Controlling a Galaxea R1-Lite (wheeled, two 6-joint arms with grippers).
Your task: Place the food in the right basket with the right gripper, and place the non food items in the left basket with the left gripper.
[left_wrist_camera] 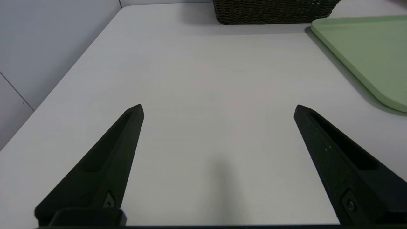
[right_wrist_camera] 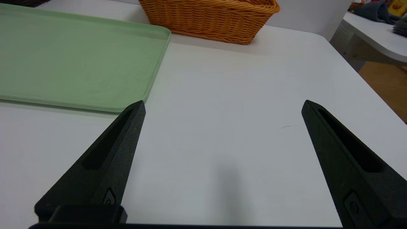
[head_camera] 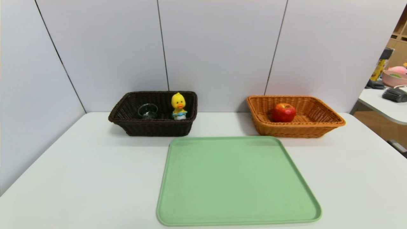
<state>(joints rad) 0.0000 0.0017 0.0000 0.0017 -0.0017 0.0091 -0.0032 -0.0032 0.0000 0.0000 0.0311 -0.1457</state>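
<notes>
The red apple (head_camera: pixel 283 112) lies inside the orange wicker right basket (head_camera: pixel 321 126). A small clear glass cup (head_camera: pixel 148 111) and a yellow duck toy (head_camera: pixel 179 106) stand inside the dark brown left basket (head_camera: pixel 152 128). Neither arm shows in the head view. My left gripper (left_wrist_camera: pixel 218 109) hovers open over bare white table, near the table's left side, with the dark basket's wall (left_wrist_camera: pixel 273 12) far ahead. Nothing sits between the wide-open fingers of my right gripper (right_wrist_camera: pixel 223 106), which hangs over bare table beside the tray, with the orange basket (right_wrist_camera: pixel 210 20) ahead.
A flat green tray (head_camera: pixel 237 181) lies bare in the middle of the white table (head_camera: pixel 79 178), in front of both baskets. Grey panel walls close the back and left. A second table with clutter (head_camera: pixel 389 92) stands off to the right.
</notes>
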